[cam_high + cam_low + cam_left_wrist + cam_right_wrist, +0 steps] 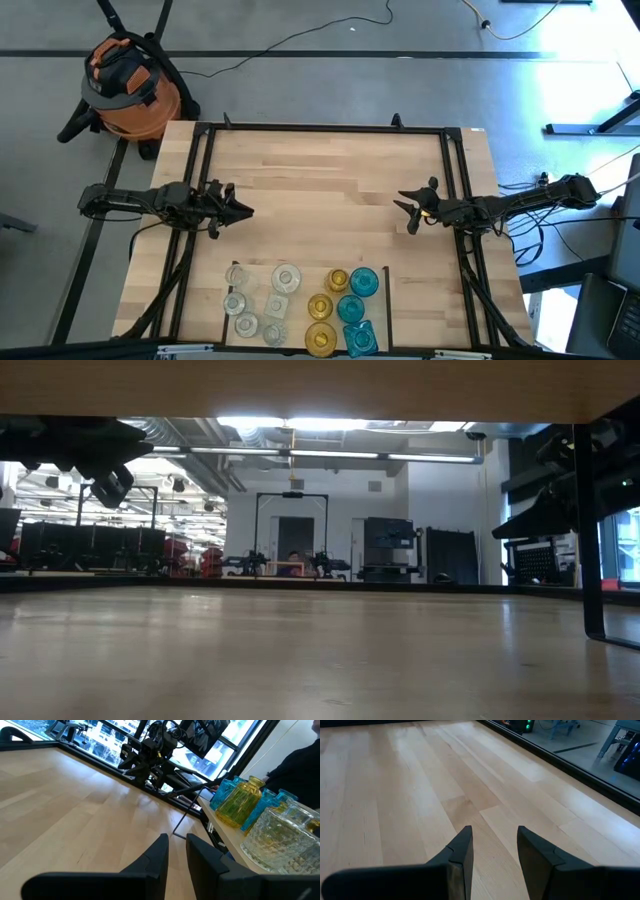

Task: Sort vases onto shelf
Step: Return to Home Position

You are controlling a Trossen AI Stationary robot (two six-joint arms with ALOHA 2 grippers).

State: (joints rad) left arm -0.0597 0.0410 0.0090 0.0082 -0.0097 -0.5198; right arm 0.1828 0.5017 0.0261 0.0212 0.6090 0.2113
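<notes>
Several small glass vases stand near the table's near edge on the pale-wood shelf (300, 190): clear ones (258, 300), amber ones (325, 308) and teal ones (358, 300). The left wrist view shows them from the side as teal (227, 790), amber (242, 800) and clear (280, 835). My left gripper (245, 212) (176, 837) hovers over bare wood at the table's left, with a narrow gap between its fingers and nothing in it. My right gripper (405, 205) (494, 830) hovers at the table's right, open and empty, slanting down toward bare wood.
Black frame rails (320, 128) run along the table's far edge and both sides. An orange shop vacuum (130, 85) stands on the floor beyond the far left corner. Bare wood lies between the two grippers. A dark sleeve (300, 760) shows beyond the vases.
</notes>
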